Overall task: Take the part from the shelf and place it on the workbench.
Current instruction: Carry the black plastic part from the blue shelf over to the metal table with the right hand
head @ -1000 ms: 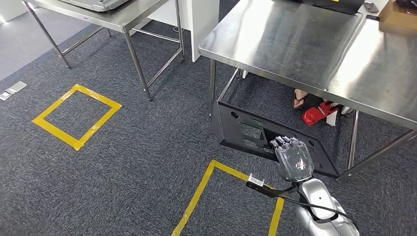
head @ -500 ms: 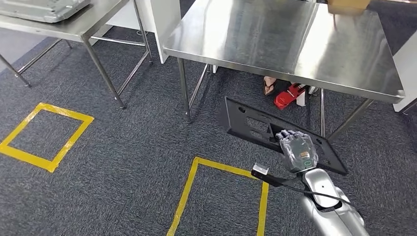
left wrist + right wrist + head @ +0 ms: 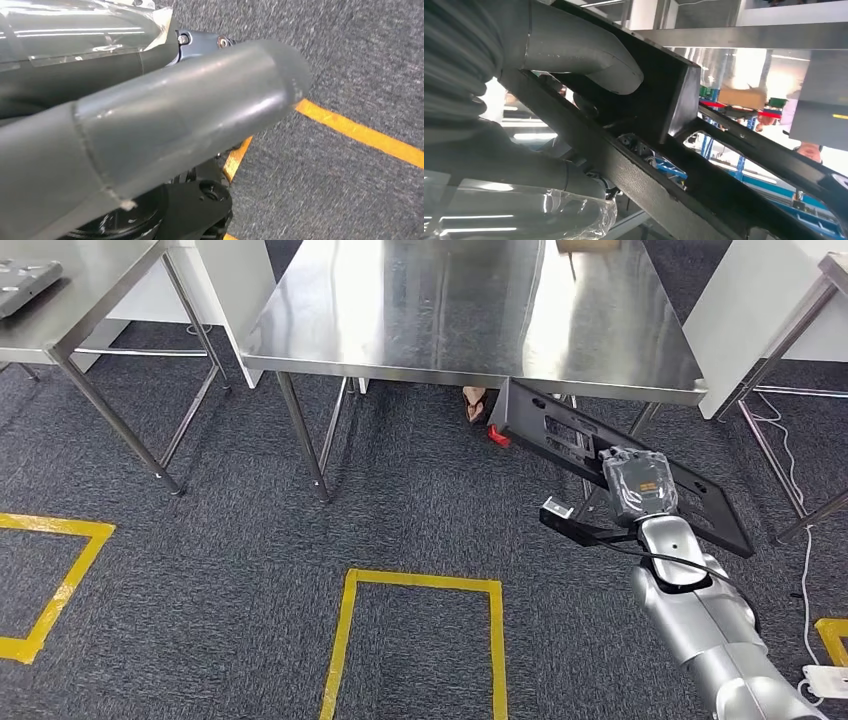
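my right hand [image 3: 638, 484] clamped on the black part [image 3: 560, 426], part tilted, reaching ahead of my hand to the steel workbench [image 3: 470, 310] edge, left hand [image 3: 150, 125] state unclear

Even, bright indoor light. In the head view the steel tabletop [image 3: 470, 310] shows soft white glare streaks toward 12 o'clock and casts a dim shadow on the carpet [image 3: 250, 540] beneath it. The left wrist view is blurred up close: the left hand [image 3: 150, 130] is out of focus. The right wrist view is backlit, with blown-out white patches toward 3 o'clock and the part [image 3: 684, 165] nearly black.
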Available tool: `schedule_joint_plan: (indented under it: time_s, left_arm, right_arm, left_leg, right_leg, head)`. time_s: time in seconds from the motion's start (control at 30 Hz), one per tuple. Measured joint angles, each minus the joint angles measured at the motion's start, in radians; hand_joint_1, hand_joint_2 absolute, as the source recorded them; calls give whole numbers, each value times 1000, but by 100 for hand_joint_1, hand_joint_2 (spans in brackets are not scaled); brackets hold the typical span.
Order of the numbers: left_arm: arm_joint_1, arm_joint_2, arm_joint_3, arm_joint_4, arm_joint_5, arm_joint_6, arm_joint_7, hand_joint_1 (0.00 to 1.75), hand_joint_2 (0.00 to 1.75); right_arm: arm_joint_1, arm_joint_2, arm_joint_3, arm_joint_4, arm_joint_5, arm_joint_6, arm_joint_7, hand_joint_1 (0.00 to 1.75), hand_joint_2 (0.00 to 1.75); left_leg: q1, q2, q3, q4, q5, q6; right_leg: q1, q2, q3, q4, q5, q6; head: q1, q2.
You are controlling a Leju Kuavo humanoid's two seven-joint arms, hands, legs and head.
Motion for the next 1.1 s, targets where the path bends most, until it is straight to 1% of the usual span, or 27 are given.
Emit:
schedule_joint_plan:
  time_s: [0.07, 0.13, 0.2, 0.23, 0.27, 0.3, 0.33, 0.37, 0.4, 0.43, 0.47, 0.5, 0.53, 0.6, 0.63, 0.67, 0.73, 0.77, 0.8, 0.83, 0.87, 0.9, 0.93, 0.97, 1.0, 1.07, 1.1]
  left_arm:
    - [-1, 1, -1, 0, 0, -7, -5, 0, 0]
    - [-2, 0, -1, 0, 0, -13, -8, 0, 0]
    - [-1, 0, -1, 0, -1, -18, -9, 0, 0]
    - [0, 0, -1, 0, -1, -20, -9, 0, 0]
    - [0, 0, -1, 0, -2, -22, -9, 0, 0]
    - [1, 0, -2, 0, -3, -24, -9, 0, 0]
    - [2, 0, -2, 0, -4, -26, -9, 0, 0]
    - [2, 0, -2, 0, -5, -28, -9, 0, 0]
    - [2, 0, -2, 0, -5, -29, -9, 0, 0]
    - [1, 0, -2, 0, -5, -29, -9, 0, 0]
    - [2, 0, -2, 0, -5, -30, -9, 0, 0]
    - [2, 0, -2, 0, -6, -31, -9, 0, 0]
    - [2, 1, -2, 0, -7, -31, -9, 0, 0]
    - [2, 1, -2, 0, -10, -33, -9, 0, 0]
    - [1, 2, -2, 0, -11, -33, -9, 0, 0]
    - [1, 2, -2, 0, -12, -33, -9, 0, 0]
    - [2, 2, -3, 0, -14, -36, -8, 0, 0]
    - [4, 2, -3, 0, -14, -37, -7, 0, 0]
    - [5, 2, -3, 0, -15, -38, -6, 0, 0]
    - [5, 3, -3, 0, -16, -38, -6, 0, 0]
    - [6, 3, -3, 0, -16, -38, -5, 0, 0]
    - [6, 4, -4, 0, -17, -38, -4, 0, 0]
    - [5, 5, -4, 0, -17, -38, -4, 0, 0]
    - [5, 6, -5, 0, -18, -38, -4, 0, 0]
    - [4, 7, -6, 0, -19, -38, -4, 0, 0]
    - [3, 7, -9, 0, -19, -38, -3, 0, 0]
    - [3, 7, -11, 0, -19, -38, -3, 0, 0]
  right_arm:
    - [-14, 4, -4, 35, 7, -5, 3, 175, 175]
    - [-20, 9, -7, 61, 10, -8, 6, 175, 175]
    - [-26, 16, -8, 83, 12, -10, 10, 175, 175]
    - [-28, 20, -8, 93, 14, -11, 12, 175, 175]
    - [-29, 24, -8, 102, 15, -11, 15, 175, 175]
    - [-30, 27, -8, 111, 16, -11, 18, 175, 175]
    - [-30, 29, -9, 118, 18, -11, 21, 175, 175]
    - [-31, 31, -10, 123, 20, -11, 24, 175, 175]
    - [-32, 32, -11, 128, 21, -11, 25, 175, 175]
    - [-35, 33, -12, 131, 23, -11, 25, 175, 175]
    - [-38, 35, -12, 135, 24, -11, 26, 175, 175]
    - [-40, 36, -13, 139, 25, -11, 26, 175, 175]
    - [-41, 36, -13, 143, 26, -11, 26, 175, 175]
    - [-42, 36, -16, 150, 27, -11, 26, 175, 175]
    - [-43, 36, -18, 153, 28, -11, 26, 175, 175]
    - [-46, 36, -22, 155, 28, -11, 26, 175, 175]
    - [-51, 35, -27, 163, 33, -11, 26, 175, 175]
    - [-52, 35, -29, 168, 37, -10, 27, 175, 175]
    - [-53, 36, -29, 174, 42, -10, 28, 175, 175]
    - [-55, 36, -30, 180, 47, -9, 29, 175, 175]
    - [-58, 37, -30, 184, 52, -8, 30, 175, 175]
    - [-62, 38, -31, 188, 58, -5, 31, 175, 175]
    - [-69, 39, -31, 192, 63, -2, 34, 175, 175]
    - [-78, 40, -31, 197, 69, 2, 37, 175, 175]
    - [-87, 41, -31, 202, 75, 5, 39, 175, 175]
    - [-107, 45, -31, 213, 88, 10, 43, 175, 175]
    - [-116, 47, -31, 218, 95, 13, 45, 175, 175]
  left_leg:
    - [-3, 4, 1, -8, 5, 11]
    - [-2, 7, 6, -20, 15, 27]
    - [-1, 12, 8, -26, 20, 35]
    - [-1, 14, 7, -26, 19, 36]
    - [-1, 17, 7, -25, 19, 36]
    - [-1, 20, 8, -25, 18, 35]
    - [-1, 22, 8, -24, 16, 34]
    - [0, 23, 10, -24, 14, 31]
    - [1, 25, 11, -23, 11, 26]
    - [-1, 26, 12, -21, 8, 21]
    - [-3, 28, 12, -19, 5, 15]
    - [-6, 30, 13, -19, 2, 11]
    - [-8, 32, 13, -19, 0, 7]
    - [-4, 34, 12, -14, -7, 0]
    - [-2, 33, 3, 6, -21, -4]
    - [0, 32, -16, 47, -44, -7]
    - [1, 30, -85, 180, -104, -11]
    - [1, 29, -121, 240, -122, -12]
    - [1, 29, -145, 273, -123, -11]
    - [1, 29, -149, 267, -103, -8]
    - [1, 28, -133, 221, -66, -4]
    - [0, 25, -104, 151, -24, 3]
    - [-1, 22, -74, 82, 7, 8]
    - [-3, 20, -51, 32, 26, 12]
    - [-5, 19, -39, 5, 32, 15]
    - [-11, 20, -34, -5, 30, 18]
    - [-11, 21, -29, -11, 32, 22]
  right_leg:
    - [2, 0, -4, -3, 2, 13]
    - [2, -26, -23, 29, -15, 19]
    - [-1, -59, -79, 138, -63, 18]
    - [-3, -66, -114, 208, -89, 19]
    - [-5, -68, -141, 262, -105, 24]
    - [-8, -69, -152, 282, -106, 31]
    - [-11, -71, -143, 262, -92, 41]
    - [-14, -75, -114, 203, -67, 51]
    - [-16, -82, -76, 127, -39, 60]
    - [-14, -89, -42, 63, -18, 63]
    - [-12, -92, -20, 20, -5, 60]
    - [-9, -92, -11, 2, -1, 53]
    - [-6, -88, -9, 2, -1, 44]
    - [-10, -82, -8, 2, -1, 27]
    - [-12, -80, -6, 1, -2, 18]
    - [-14, -78, -3, 0, -3, 8]
    - [-10, -76, -2, 0, -6, -5]
    - [-8, -74, -1, 1, -8, -8]
    - [-6, -71, 1, 1, -9, -10]
    - [-4, -68, 3, 1, -10, -11]
    - [-3, -66, 6, 1, -12, -12]
    - [-2, -63, 10, 1, -14, -13]
    - [2, -60, 12, 2, -16, -11]
    - [5, -58, 12, 2, -19, -9]
    - [7, -56, 12, 2, -20, -5]
    - [10, -55, 12, -2, -22, 5]
    - [9, -57, 10, 2, -25, 9]
  head:
    - [0, 0]
    - [2, 0]
    - [5, 0]
    - [7, 0]
    - [7, 0]
    - [8, 0]
    - [8, 0]
    - [8, 0]
    - [9, 0]
    - [10, 0]
    - [10, 0]
    - [10, 0]
    - [8, 0]
    - [6, 0]
    - [5, 0]
    - [3, 0]
    - [1, 0]
    - [1, 0]
    - [1, 0]
    - [1, 0]
    - [0, 0]
    - [0, 0]
    - [1, 0]
    - [1, 0]
    - [1, 0]
    - [2, 0]
    - [1, 0]
